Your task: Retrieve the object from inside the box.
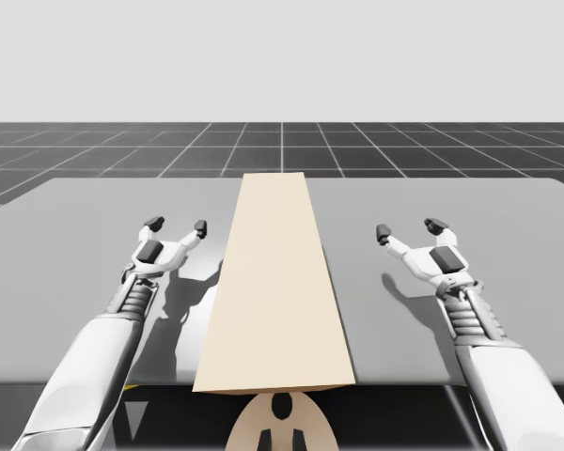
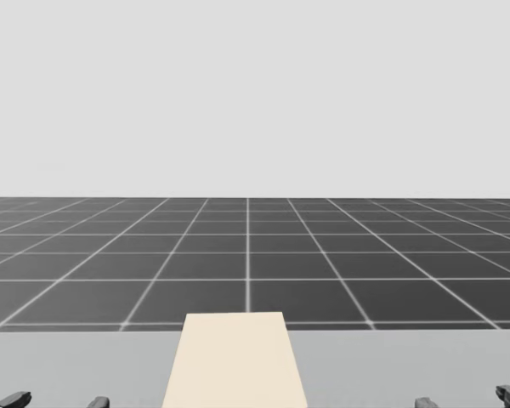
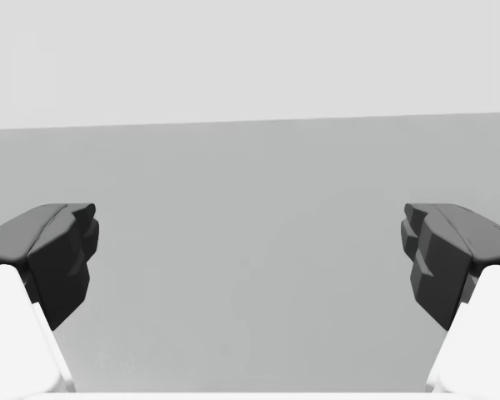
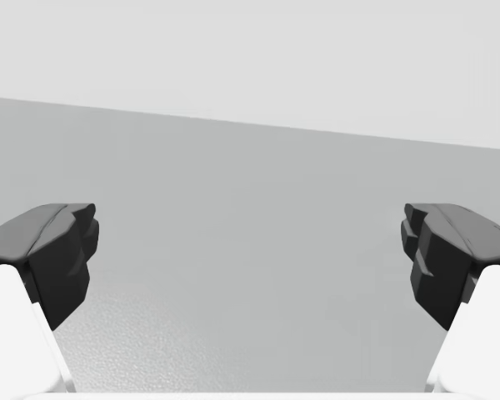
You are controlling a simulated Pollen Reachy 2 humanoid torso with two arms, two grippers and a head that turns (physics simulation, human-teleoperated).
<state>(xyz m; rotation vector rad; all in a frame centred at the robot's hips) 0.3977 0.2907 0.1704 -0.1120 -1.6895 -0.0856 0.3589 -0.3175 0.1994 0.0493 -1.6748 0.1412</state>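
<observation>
Jaws wide, one pair either side of beige box [image 1: 275, 282]

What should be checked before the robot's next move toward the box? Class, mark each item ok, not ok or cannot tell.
1. Left tool open, nothing in it: ok.
2. Right tool open, nothing in it: ok.
3. Beige box lies on the table between the two arms, touching neither tool: ok.
4. Opening in the box located: cannot tell; its top looks like one flat surface.
5. Object inside located: cannot tell.
</observation>
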